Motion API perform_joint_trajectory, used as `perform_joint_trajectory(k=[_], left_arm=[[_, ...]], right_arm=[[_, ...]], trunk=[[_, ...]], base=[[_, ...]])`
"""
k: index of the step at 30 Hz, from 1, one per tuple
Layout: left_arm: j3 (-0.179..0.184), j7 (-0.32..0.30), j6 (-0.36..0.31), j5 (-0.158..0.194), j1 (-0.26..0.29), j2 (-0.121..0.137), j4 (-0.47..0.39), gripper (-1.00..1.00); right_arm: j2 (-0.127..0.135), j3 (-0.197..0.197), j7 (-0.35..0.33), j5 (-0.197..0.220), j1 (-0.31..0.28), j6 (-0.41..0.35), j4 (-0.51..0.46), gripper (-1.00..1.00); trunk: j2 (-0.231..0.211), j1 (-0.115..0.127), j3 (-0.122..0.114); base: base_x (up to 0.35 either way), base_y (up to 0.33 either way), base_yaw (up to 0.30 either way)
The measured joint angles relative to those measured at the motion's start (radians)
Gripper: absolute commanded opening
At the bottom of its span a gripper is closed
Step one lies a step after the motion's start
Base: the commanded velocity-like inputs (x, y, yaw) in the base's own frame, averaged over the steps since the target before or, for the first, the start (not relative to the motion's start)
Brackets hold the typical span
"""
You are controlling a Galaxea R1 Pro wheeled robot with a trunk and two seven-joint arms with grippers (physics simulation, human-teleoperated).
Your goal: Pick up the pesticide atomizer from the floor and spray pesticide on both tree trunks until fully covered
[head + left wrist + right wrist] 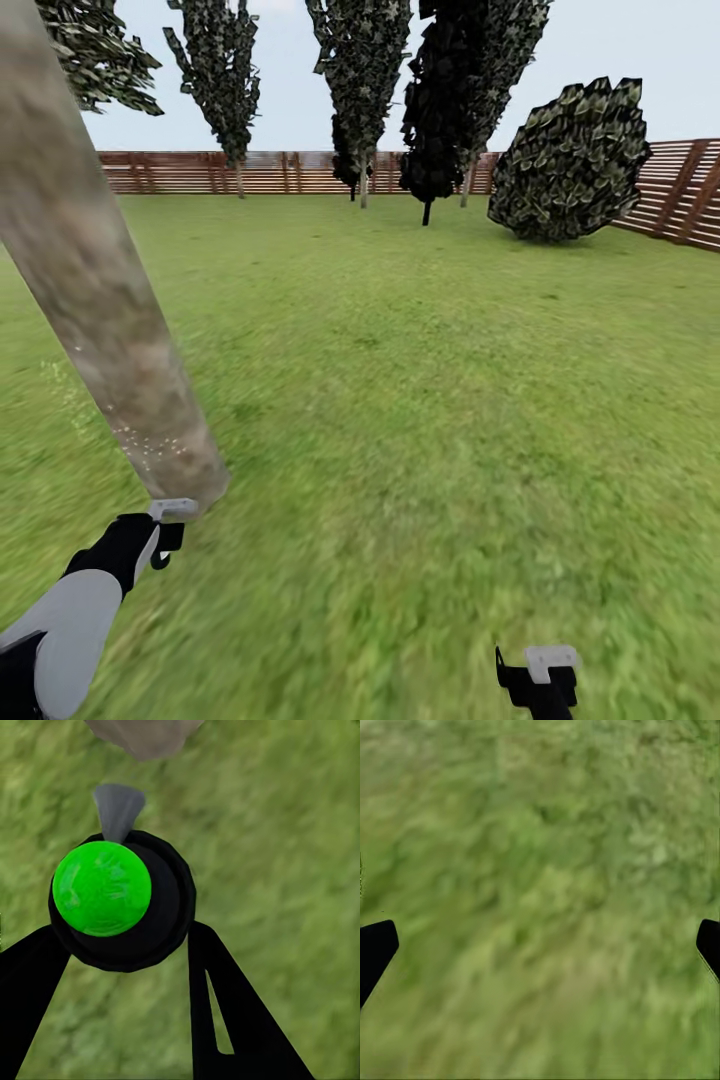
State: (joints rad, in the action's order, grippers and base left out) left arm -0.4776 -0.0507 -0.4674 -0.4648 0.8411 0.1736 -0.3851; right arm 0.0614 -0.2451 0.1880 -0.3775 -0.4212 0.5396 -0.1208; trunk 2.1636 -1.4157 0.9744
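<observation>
At the left of the head view the tree trunk [95, 290] leans across the lawn [430, 400], white pesticide specks [160, 445] near its base. The left wrist view shows the left gripper [124, 945] clenched around the pesticide atomizer [120, 900]. The right gripper [540, 945] hangs spread wide, holding nothing, above grass.

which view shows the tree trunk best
The head view: the tree trunk runs its full lower length, white pesticide specks near its base by the left hand. The left wrist view catches just its base; the right wrist view shows grass.
</observation>
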Motion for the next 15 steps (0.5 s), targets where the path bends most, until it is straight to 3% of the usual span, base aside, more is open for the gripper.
perform_joint_trajectory(k=[9,15], left_arm=[[0.0,0.0,0.0,0.0,0.0,-0.001,0.001,-1.0],[0.0,0.0,0.001,0.001,0.0,-0.001,0.001,-1.0]], right_arm=[[-0.001,0.0,-0.001,0.0,0.0,0.0,0.0,1.0],[0.0,0.0,-0.001,0.0,0.0,0.0,0.0,1.0]], trunk=[[0.0,0.0,0.0],[0.0,0.0,0.0]], base=[[0.252,-0.165,0.276],[0.028,-0.016,0.276]])
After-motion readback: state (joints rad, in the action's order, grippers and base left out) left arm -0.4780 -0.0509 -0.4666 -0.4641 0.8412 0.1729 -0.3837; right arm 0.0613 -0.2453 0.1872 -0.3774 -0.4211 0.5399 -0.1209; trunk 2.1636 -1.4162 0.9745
